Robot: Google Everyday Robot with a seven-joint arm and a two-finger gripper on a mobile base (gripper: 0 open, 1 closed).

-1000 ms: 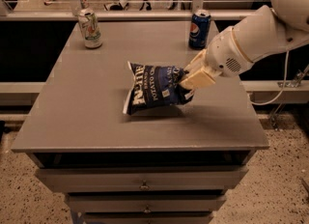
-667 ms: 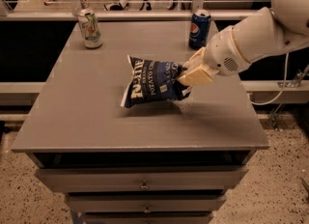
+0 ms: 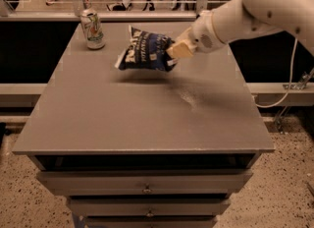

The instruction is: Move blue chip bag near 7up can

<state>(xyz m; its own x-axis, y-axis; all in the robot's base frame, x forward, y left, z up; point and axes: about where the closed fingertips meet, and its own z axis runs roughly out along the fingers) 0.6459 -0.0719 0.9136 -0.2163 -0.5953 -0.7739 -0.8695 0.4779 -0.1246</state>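
over grey table (image 3: 122,124), jaws grip one end of blue chip bag (image 3: 144,51).

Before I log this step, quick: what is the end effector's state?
End effector: shut on the blue chip bag, lifted above the table, right of the 7up can.

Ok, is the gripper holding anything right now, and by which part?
Yes. The gripper holds the blue chip bag, pinched at the end farthest from the 7up can, clear of the table.
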